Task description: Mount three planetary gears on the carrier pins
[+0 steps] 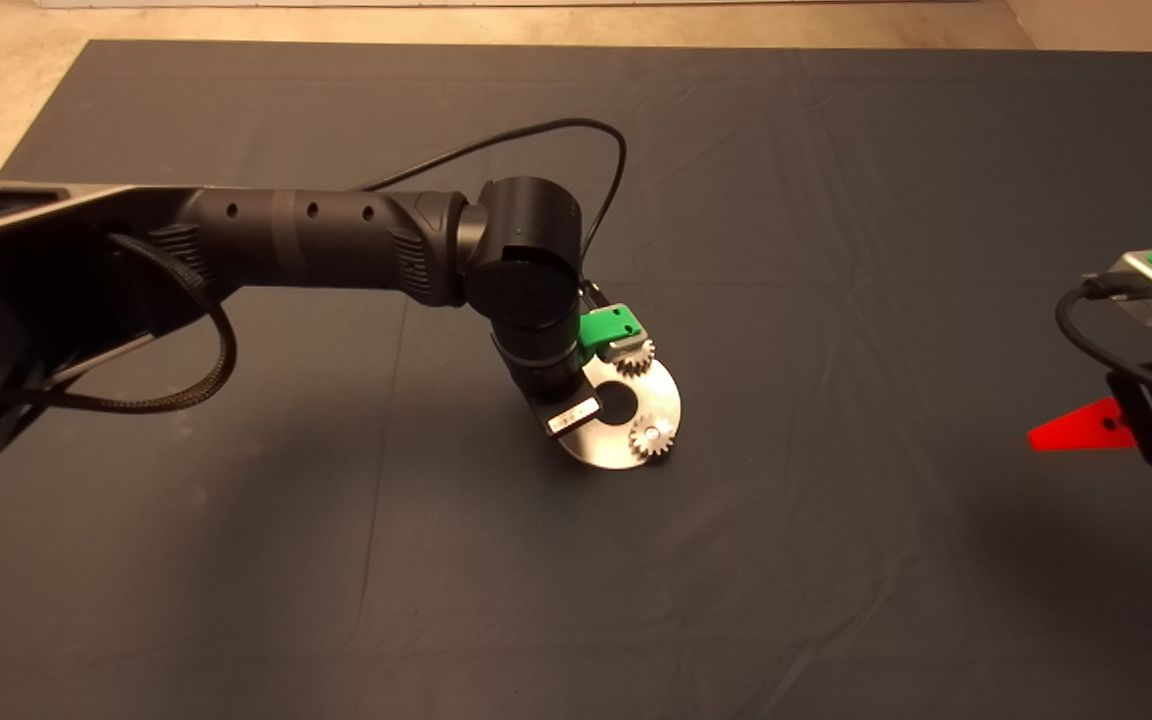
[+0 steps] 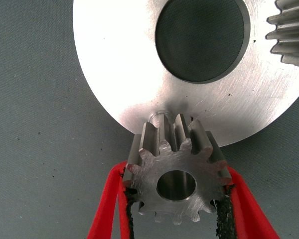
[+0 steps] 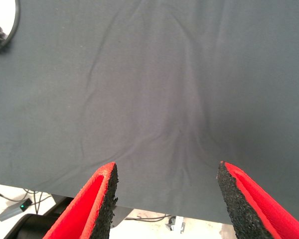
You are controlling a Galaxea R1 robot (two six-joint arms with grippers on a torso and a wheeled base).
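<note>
The left tool (image 2: pixel 177 201) holds the third gear (image 2: pixel 175 172) just beside a free pin (image 2: pixel 158 118) of the disc (image 1: pixel 626 425), near the tabletop's middle. Its hole should come exactly over this pin before lowering. The right tool (image 3: pixel 164 199) waits wide at the right edge.

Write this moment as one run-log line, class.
left gripper: shut on third gear, above free pin | disc: two gears seated | right gripper: open, parked right
</note>
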